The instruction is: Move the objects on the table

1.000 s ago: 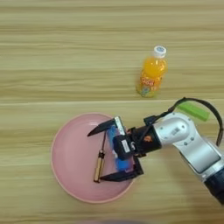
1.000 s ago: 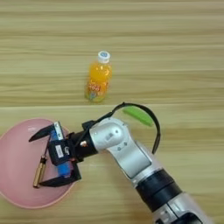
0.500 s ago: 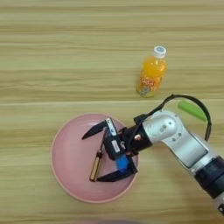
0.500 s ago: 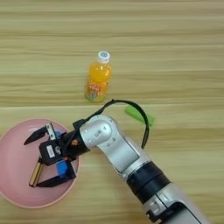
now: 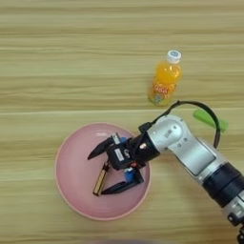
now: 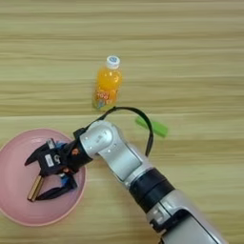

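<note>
1. Left eye view: the pink plate (image 5: 76,190) sits toward the near edge of the table (image 5: 62,71), left of centre. The right gripper (image 5: 102,169) hangs over the plate's right half, its two black fingers spread apart and clamped on nothing.
2. Left eye view: the screwdriver (image 5: 101,178) lies on the plate between the spread fingers, amber handle toward the near rim. The blue-and-white tube (image 5: 128,175) shows only in part beneath the gripper body.
3. Left eye view: the orange-drink bottle (image 5: 165,84) stands upright beyond the plate, well apart from it. The green piece (image 5: 208,119) lies on the table behind the arm, near the black cable.
4. Right eye view: the same layout, with the plate (image 6: 19,214) cut by the left edge of the picture and the fingers again apart around the screwdriver (image 6: 35,188).
5. Both eye views show the forearm (image 6: 157,198) running toward the table's near right corner. The left eye view alone shows the whole plate.
6. Risk, as judged: closing here could catch tube and screwdriver together, or the thin screwdriver could roll and slip out.
7. Risk, as judged: fingers dragging on the plate could slide it; a sweeping elbow or cable could nudge the green piece.
</note>
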You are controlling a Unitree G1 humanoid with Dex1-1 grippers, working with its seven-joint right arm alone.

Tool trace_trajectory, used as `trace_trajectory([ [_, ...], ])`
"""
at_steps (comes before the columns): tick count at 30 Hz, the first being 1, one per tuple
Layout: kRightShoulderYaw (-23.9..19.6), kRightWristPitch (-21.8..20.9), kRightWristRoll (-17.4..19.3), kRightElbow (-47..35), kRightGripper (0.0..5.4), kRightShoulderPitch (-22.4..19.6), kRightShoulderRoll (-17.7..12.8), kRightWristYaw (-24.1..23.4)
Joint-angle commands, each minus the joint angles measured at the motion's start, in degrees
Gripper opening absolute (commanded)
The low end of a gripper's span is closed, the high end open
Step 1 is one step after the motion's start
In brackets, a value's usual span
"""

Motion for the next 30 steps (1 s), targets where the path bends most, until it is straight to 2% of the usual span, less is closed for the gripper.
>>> trace_trajectory([
  [1, 1.0, 0.8, -3.4, 1.4, 3.61, -3.6, -0.8, -1.5],
  [13, 4.8, 2.1, -4.5, 6.7, 2.26, -7.3, -0.5, 1.6],
  [27, 5.1, 1.6, -3.7, 9.0, 0.89, -7.7, 0.9, 1.9],
  [30, 4.9, 1.6, -2.8, 9.1, 0.82, -7.6, 1.6, 2.1],
])
